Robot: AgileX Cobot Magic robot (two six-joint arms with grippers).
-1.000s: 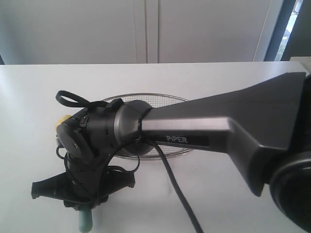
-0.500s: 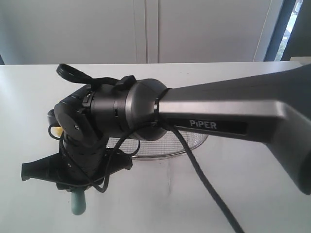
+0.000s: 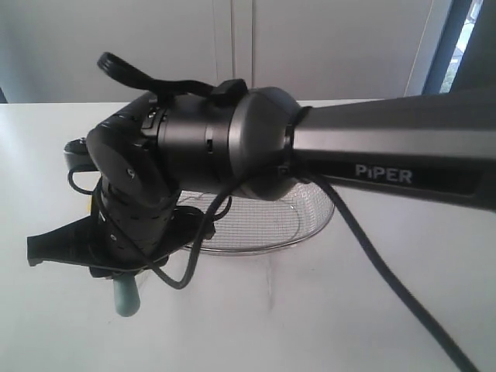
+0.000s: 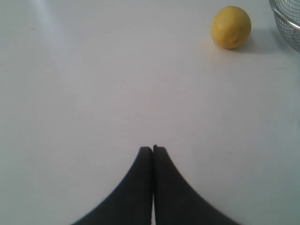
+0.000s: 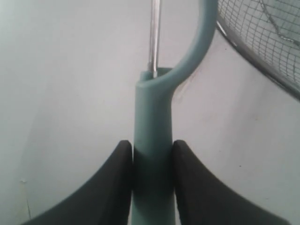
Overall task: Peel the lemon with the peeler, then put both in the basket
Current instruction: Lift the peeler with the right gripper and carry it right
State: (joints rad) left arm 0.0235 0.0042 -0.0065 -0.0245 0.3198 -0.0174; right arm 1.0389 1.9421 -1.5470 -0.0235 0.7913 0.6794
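Teal peeler (image 5: 152, 117) is clamped by the right fingers (image 5: 115, 183); the left fingers (image 4: 138, 192) are pressed together, empty. Whole, the lemon (image 4: 230, 26) is seen on the table (image 4: 93, 93) near the basket (image 4: 287, 23); peeling and basketing are judged still to be done.

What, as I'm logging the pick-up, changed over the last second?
The right gripper, shut on the peeler, moved up and slightly left in the exterior view, carrying the peeler with it. The basket stayed put.
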